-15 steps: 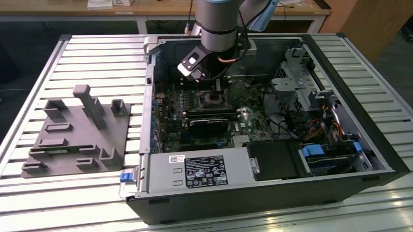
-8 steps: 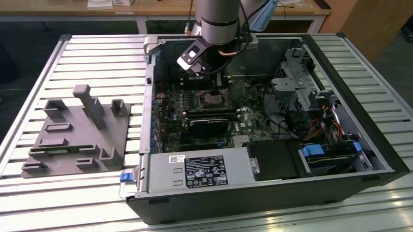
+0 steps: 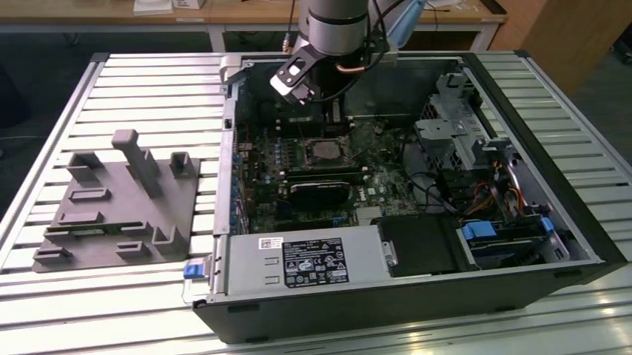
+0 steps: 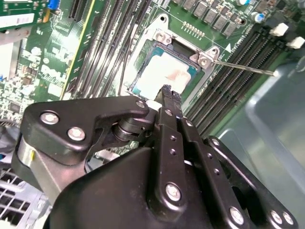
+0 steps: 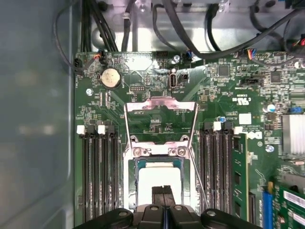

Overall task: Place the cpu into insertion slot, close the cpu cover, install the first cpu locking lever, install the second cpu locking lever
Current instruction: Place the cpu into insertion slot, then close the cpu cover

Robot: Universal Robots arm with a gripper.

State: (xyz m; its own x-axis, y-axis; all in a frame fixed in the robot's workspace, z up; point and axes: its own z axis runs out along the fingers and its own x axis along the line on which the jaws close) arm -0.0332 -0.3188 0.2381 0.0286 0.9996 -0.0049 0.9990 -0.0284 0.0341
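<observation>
You see the gripper (image 5: 163,190), fingers pressed together and empty, poised over the cpu (image 5: 145,183), which lies seated in the insertion slot (image 3: 324,150); in the exterior view the gripper hangs at 11 o'clock of it. The cpu cover (image 5: 161,104) lies open and a locking lever (image 4: 243,68) is unlatched, so closing and latching remain.

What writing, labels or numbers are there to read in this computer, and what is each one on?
No text can be quoted: all of it is too small to make out.
black label on the power-supply box: white print, unreadable.
white sticker beside it: unreadable.
white lettering on the circuit board: unreadable.
white label in the second wrist view: unreadable.
</observation>
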